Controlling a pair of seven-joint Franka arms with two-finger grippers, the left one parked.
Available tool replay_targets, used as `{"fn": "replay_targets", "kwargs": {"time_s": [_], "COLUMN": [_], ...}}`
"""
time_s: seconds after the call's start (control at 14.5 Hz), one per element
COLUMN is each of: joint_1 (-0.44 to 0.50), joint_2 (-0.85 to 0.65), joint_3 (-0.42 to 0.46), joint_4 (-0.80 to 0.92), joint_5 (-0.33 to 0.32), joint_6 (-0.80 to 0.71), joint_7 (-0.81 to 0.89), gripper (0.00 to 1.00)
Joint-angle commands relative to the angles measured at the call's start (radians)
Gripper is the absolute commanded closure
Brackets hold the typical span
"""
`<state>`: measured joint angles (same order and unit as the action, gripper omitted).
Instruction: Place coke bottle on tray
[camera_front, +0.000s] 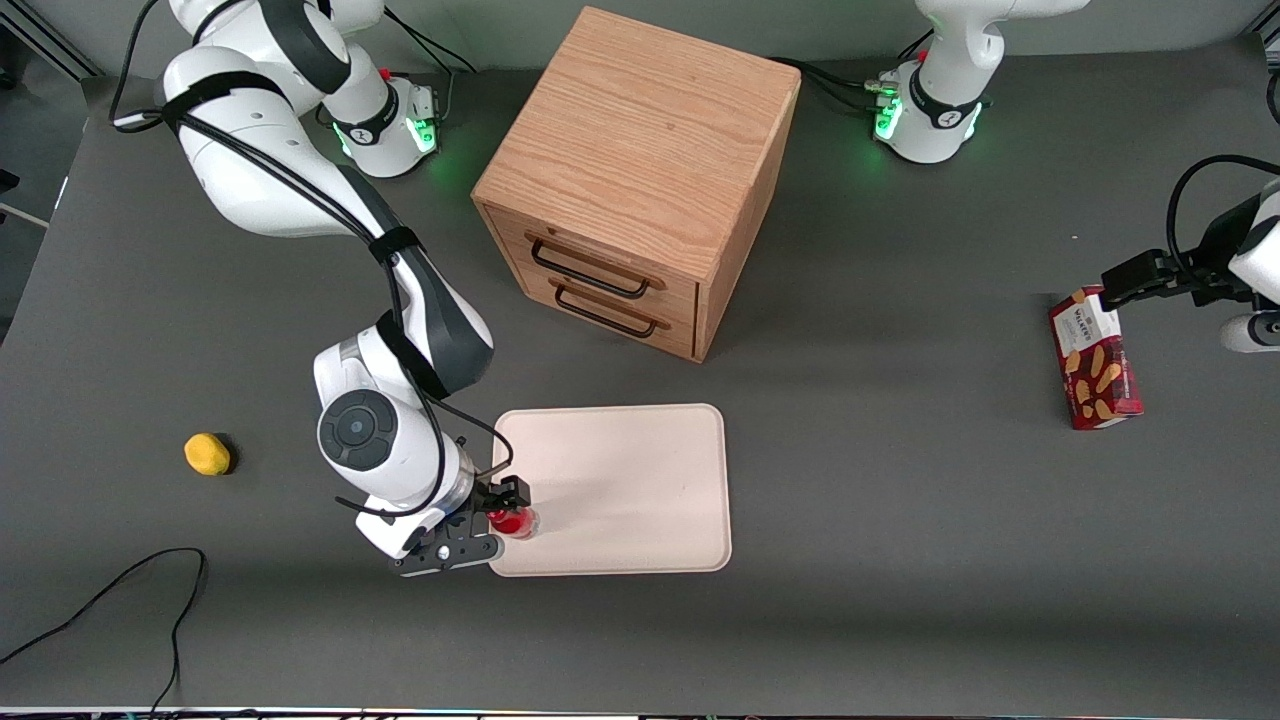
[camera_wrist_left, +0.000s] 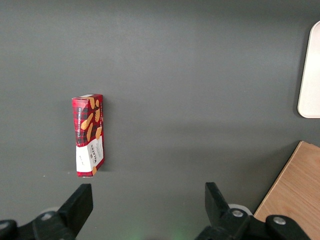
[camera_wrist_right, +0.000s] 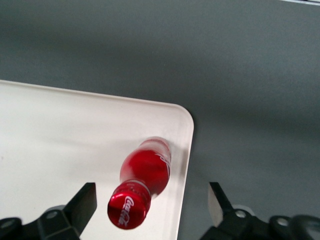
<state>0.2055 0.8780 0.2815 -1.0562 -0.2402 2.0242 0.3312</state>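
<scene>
The coke bottle (camera_front: 514, 521), small and glossy red with a red cap, stands upright on the pale cream-pink tray (camera_front: 630, 480), close to the tray's corner nearest the front camera at the working arm's end. My right gripper (camera_front: 505, 503) hangs just above it. In the right wrist view the red cap (camera_wrist_right: 129, 210) and bottle body (camera_wrist_right: 150, 167) sit between the two dark fingers (camera_wrist_right: 86, 201), with a gap on each side. The gripper (camera_wrist_right: 151, 194) is open and touches nothing. The tray's rim (camera_wrist_right: 184, 150) runs right beside the bottle.
A wooden two-drawer box (camera_front: 640, 180) stands farther from the front camera than the tray. A yellow lump (camera_front: 207, 454) lies toward the working arm's end. A red biscuit box (camera_front: 1095, 358) lies toward the parked arm's end. A black cable (camera_front: 120, 590) trails near the front edge.
</scene>
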Motion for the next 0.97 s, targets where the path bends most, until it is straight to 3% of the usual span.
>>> {"fn": "replay_targets", "kwargs": {"time_s": [0.0,0.14,0.34,0.55,0.9], "joint_1": [-0.014,-0.031,-0.077,-0.077,-0.077], "joint_2": [-0.069,-0.170,-0.385,-0.612,-0.906], "joint_3": [0.010,0.011,-0.019,-0.117,-0.240], "joint_4": [-0.011,-0.104,-0.317,-0.528,-0.756], "joint_5": [-0.019,0.002,0.128,0.229,0.260], "joint_6": [-0.005,-0.007,-0.007,-0.036,-0.160], "joint_7": [0.077,0.081,0.048,0.043,-0.044], "gripper": [0.00,0.00,0.00,0.00,0.00]}}
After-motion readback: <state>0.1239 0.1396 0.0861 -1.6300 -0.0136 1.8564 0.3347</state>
